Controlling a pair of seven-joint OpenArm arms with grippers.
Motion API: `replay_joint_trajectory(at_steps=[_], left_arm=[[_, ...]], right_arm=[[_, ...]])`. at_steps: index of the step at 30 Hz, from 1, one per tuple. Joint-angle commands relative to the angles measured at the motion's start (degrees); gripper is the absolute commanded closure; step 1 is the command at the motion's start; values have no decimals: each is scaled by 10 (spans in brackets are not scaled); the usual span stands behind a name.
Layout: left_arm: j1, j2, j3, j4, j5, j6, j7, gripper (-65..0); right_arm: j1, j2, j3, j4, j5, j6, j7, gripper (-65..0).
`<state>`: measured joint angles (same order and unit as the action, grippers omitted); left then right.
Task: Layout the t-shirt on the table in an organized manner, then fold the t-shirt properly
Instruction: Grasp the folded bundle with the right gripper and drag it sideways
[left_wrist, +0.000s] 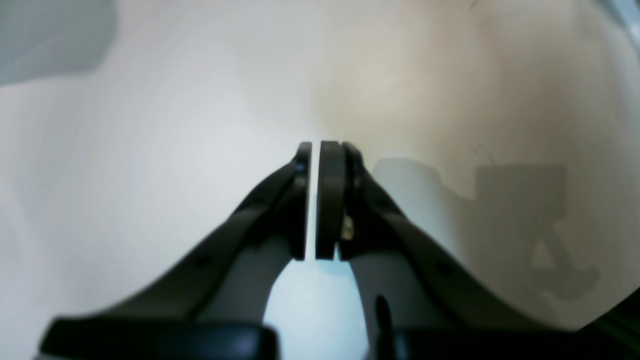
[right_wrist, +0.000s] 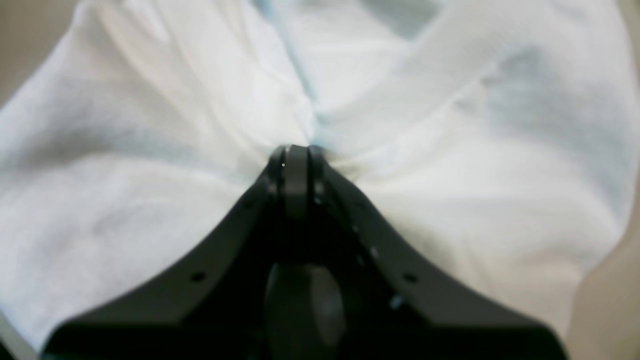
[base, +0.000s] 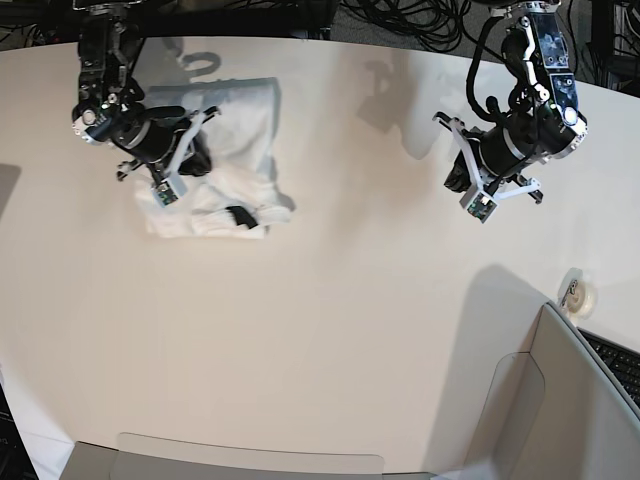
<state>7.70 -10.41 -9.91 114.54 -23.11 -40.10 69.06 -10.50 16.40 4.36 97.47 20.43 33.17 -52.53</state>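
The white t-shirt (base: 245, 120) lies folded in a rough rectangle at the far left of the table (base: 330, 300), with a small black tag (base: 240, 215) at its near edge. My right gripper (base: 195, 160) sits on the t-shirt's left side. In the right wrist view the right gripper (right_wrist: 297, 150) is shut on a pinch of the t-shirt (right_wrist: 150, 125), and folds fan out from its tip. My left gripper (base: 458, 178) hovers over bare table at the far right. Up close, the left gripper (left_wrist: 315, 147) is shut with nothing in it, only a thin slit between the pads.
A small roll of tape (base: 578, 293) lies near the table's right edge. A grey panel (base: 545, 410) with a keyboard (base: 615, 360) stands at the near right. Cables (base: 420, 15) run behind the far edge.
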Motion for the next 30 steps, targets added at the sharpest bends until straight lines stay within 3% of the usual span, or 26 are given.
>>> replay_joint_trajectory(at_steps=[1, 10, 18, 25, 30], left_arm=[[-6, 0, -1, 10, -8, 1, -9, -25], [-6, 16, 1, 10, -8, 1, -9, -25], [7, 18, 1, 10, -8, 1, -9, -24], [13, 18, -1, 10, -8, 1, -9, -24], [13, 18, 1, 10, -8, 1, -9, -24]], right_arm=[[-20, 30, 10, -14, -85, -23, -90, 0], [-36, 180, 54, -93, -85, -21, -85, 0], [-25, 279, 40, -117, -85, -21, -66, 0], [-12, 291, 37, -147, -86, -21, -48, 0], [-11, 290, 70, -135, -86, -21, -47, 0]])
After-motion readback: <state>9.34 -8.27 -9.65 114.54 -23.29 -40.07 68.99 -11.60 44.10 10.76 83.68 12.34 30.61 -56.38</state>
